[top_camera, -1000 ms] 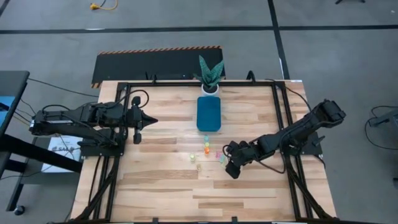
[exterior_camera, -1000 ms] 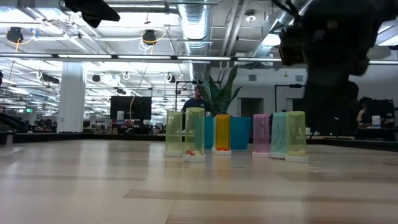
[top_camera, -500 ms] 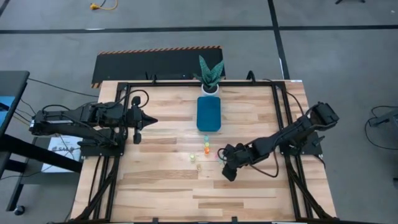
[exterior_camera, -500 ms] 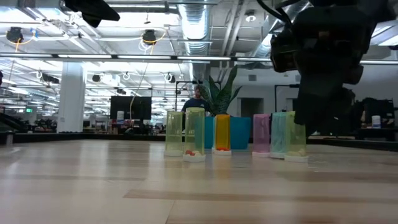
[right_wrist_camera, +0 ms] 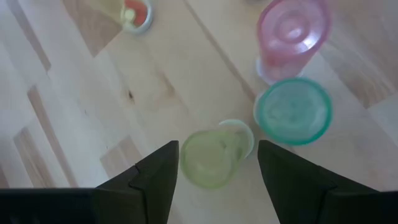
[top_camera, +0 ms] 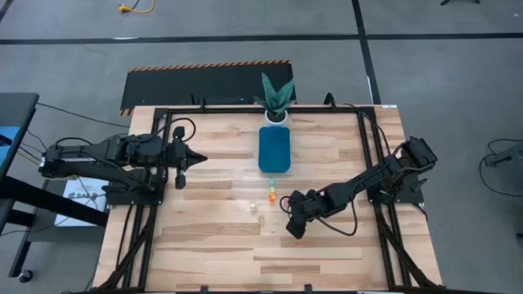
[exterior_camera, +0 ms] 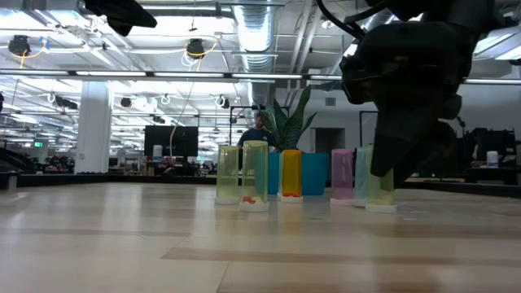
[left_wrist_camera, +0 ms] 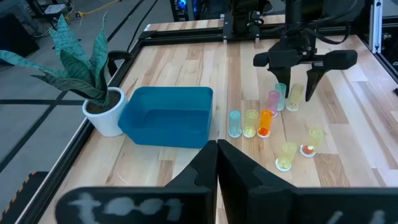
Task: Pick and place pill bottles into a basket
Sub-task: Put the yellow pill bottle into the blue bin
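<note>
Several small translucent pill bottles (left_wrist_camera: pixel 265 121) stand upright on their bases in a loose cluster on the wooden table, just near of the teal-blue basket (top_camera: pixel 274 149). My right gripper (right_wrist_camera: pixel 217 148) is open, pointing steeply down over a yellow-green bottle (right_wrist_camera: pixel 214 157). Its fingers stand on either side of that bottle without touching it. A teal-green bottle (right_wrist_camera: pixel 292 111) and a pink one (right_wrist_camera: pixel 292 31) stand right beside it. In the low view the gripper (exterior_camera: pixel 399 150) partly hides this bottle. My left gripper (top_camera: pixel 198 158) waits shut above the table's left side.
A white pot with a green plant (top_camera: pixel 276 100) stands at the far edge, behind the basket. A black frame (top_camera: pixel 366 155) runs along the table's edges. Several more bottles (top_camera: pixel 253 207) stand to the left of my right gripper. Bare wood lies toward the near edge.
My right gripper has moved toward the table's left edge and sunk a little toward the bottle cluster, staying open. It now stands over the yellow-green bottle, which it was beside before. That bottle has moved slightly left.
</note>
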Available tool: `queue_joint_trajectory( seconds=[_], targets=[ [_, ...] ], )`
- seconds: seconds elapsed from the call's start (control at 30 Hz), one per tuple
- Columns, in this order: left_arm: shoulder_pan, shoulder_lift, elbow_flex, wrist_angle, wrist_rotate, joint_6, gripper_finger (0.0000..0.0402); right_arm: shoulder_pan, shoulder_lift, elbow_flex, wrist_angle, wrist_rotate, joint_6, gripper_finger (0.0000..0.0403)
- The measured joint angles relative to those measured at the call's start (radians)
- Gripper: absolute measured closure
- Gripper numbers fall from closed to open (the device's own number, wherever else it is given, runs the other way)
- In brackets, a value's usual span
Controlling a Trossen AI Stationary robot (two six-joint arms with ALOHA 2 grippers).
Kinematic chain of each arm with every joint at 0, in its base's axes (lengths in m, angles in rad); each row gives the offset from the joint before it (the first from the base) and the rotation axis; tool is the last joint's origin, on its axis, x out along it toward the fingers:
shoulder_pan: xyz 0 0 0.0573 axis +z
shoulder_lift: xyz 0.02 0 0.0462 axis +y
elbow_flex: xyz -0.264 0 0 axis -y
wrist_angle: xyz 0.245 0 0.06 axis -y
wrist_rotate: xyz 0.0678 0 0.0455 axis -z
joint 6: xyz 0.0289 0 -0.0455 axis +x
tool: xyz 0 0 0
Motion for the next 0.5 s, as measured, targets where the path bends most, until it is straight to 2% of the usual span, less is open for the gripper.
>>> queue_joint_trajectory(
  seconds=[0.5],
  targets=[
    [0.0,0.0,0.0,-0.016,0.0,-0.003,0.0401,-0.015,-0.001,0.0,0.0,-0.002,0.02,0.0192]
  ],
)
